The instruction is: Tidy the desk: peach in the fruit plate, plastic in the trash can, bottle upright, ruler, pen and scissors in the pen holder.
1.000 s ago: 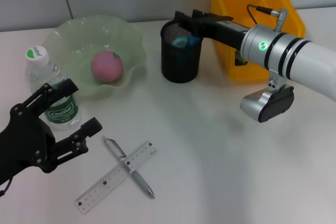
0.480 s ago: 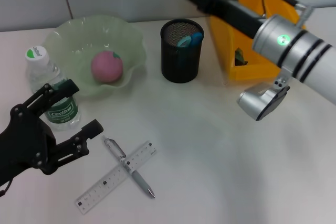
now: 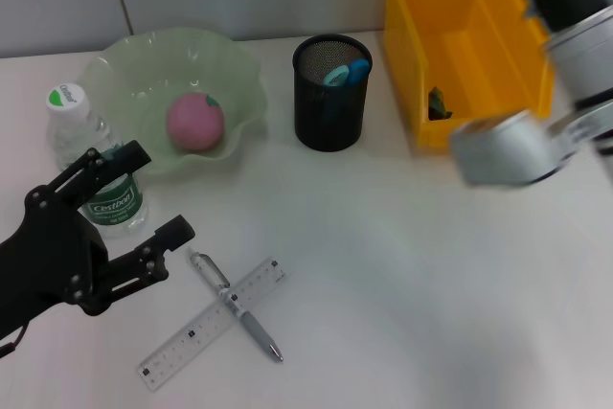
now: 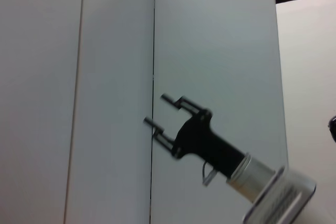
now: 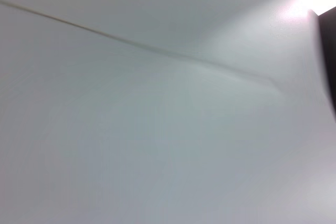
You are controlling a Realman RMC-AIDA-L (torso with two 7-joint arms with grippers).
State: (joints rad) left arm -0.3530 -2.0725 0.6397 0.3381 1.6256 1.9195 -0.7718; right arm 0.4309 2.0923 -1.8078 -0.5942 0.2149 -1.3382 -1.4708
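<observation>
The clear plastic water bottle with a green label and white cap stands upright at the far left of the pale white surface, just behind the black left hand, whose fingers are spread and grip nothing. To its right, the pink peach sits inside the translucent green wavy-edged fruit plate. Nearer the front, the grey pen lies across the clear plastic ruler. Further right, the black mesh pen holder holds blue-handled scissors. Beside it the yellow plastic bin has a small dark scrap at its bottom. The right arm is lifted at the far right; the left wrist view shows the right hand with fingers apart against grey wall panels.
</observation>
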